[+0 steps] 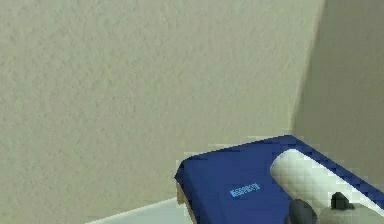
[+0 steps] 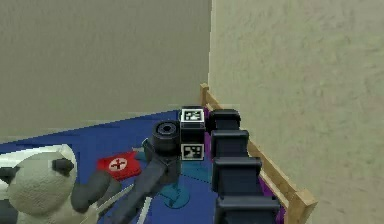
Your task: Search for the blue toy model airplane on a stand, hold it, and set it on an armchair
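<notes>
We see the dark square arm point(image 2: 235, 175) stretched over the blue-covered bed point(image 2: 90, 140), which carries a small teal-blue shape point(image 2: 180, 186), probably the toy airplane, at the gripper point(image 2: 150, 185). We cannot tell whether the gripper holds anything. A grey-and-white plush toy point(image 2: 40, 185) and a wooden bed rail point(image 2: 275, 175) against the beige wall point(image 2: 300, 80) leave little room.

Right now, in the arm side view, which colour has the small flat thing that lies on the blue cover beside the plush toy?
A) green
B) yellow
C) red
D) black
C: the flat thing is red with a white mark, and it lies on the blue cover just right of the plush toy.
</notes>
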### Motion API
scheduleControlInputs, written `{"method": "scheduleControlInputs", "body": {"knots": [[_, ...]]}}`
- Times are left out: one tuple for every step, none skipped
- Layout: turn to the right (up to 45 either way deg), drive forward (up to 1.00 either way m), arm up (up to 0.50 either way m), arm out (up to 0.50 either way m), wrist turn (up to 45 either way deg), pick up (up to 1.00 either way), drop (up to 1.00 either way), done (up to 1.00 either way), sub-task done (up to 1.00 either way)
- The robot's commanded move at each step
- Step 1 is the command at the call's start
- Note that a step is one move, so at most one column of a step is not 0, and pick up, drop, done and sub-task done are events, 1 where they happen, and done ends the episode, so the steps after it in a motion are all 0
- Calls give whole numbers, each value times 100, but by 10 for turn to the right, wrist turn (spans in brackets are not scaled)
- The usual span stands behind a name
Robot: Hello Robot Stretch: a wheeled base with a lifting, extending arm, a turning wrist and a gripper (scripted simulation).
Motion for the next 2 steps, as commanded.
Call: {"method": "scheduleControlInputs", "body": {"knots": [[0,0,0,0,450,0,0,0,0],[0,0,0,0,450,0,0,0,0]]}}
